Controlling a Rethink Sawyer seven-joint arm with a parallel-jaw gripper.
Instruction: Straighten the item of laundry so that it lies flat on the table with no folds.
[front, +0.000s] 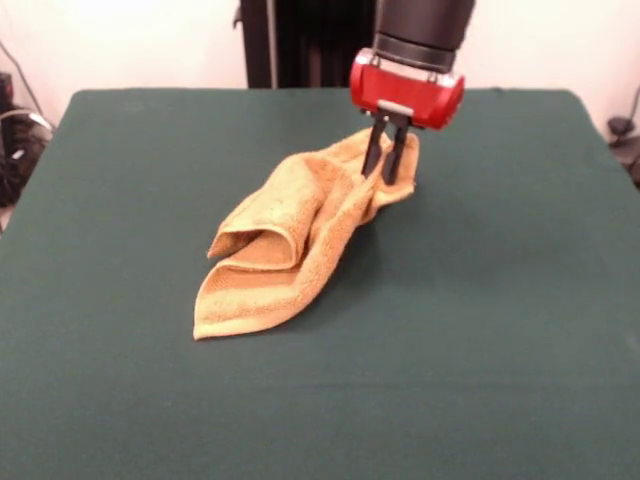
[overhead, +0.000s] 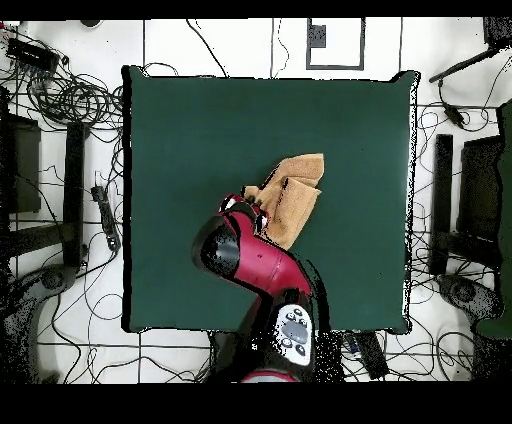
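Observation:
The item of laundry, a mustard-yellow terry towel (front: 290, 245), lies crumpled and folded over itself near the middle of the dark green table (front: 480, 330). It runs from a far corner under the gripper down to a near-left end with a woven band. My gripper (front: 382, 176) comes down at a slight tilt on that far corner, its two fingers close together and pinching the cloth. In the overhead view the towel (overhead: 296, 190) lies just above and right of the gripper (overhead: 256, 218), whose red body hides the towel's lower-left end.
The table's edges (overhead: 128, 200) are far from the towel on all sides. Cables, stands and equipment (overhead: 70, 100) lie on the floor around the table. The arm (overhead: 262, 262) reaches in from the table's bottom edge in the overhead view.

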